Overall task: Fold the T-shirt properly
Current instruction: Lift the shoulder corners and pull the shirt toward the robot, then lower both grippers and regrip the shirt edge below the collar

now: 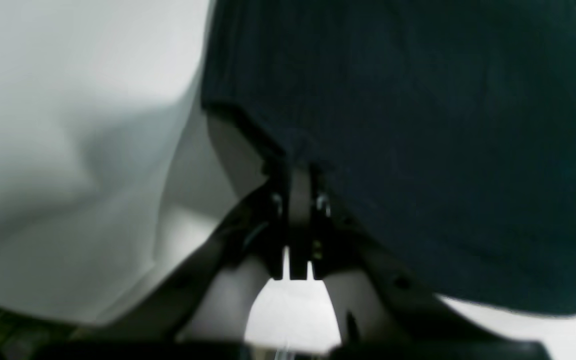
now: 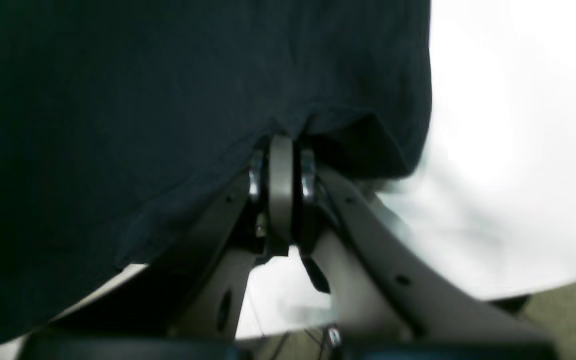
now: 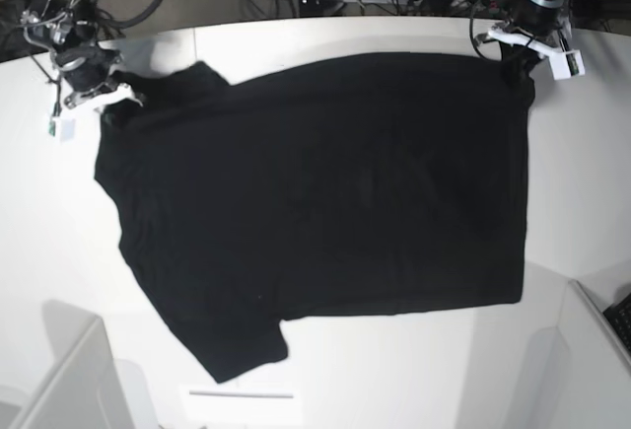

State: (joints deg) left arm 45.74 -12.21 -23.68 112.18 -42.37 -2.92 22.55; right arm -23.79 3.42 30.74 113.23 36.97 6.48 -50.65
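The T-shirt (image 3: pixel 325 202) lies spread across the white table (image 3: pixel 582 192), plain black face up, and everything here is placed against that shirt. It sits sideways in the base view: the sleeves point toward the view's left, the straight hem runs down the view's right. One sleeve (image 3: pixel 232 345) juts out at the shirt's near-left corner; the other is bunched at the far-left corner.

Right gripper (image 3: pixel 99 94) sits at that far-left corner of the shirt, jaws closed with black cloth pinched between them. In the right wrist view you see it plainly: right gripper (image 2: pixel 280 150) with the two fingers pressed together and a fold of the fabric (image 2: pixel 168 100) caught at their tips, the cloth draping away over the table.

Left gripper (image 3: pixel 523 54) is at the shirt's far-right corner, on the hem end. The left wrist view shows the left gripper (image 1: pixel 298 170) clamped tight on the shirt's edge, dark fabric (image 1: pixel 443 150) filling the frame above and beside it.

As for print, label or lettering, no writing can be read on the shirt from any view; the visible face is unbroken black. A pale strip (image 3: pixel 242 395) lies on the table just beyond the shirt's near sleeve, with no legible marking.
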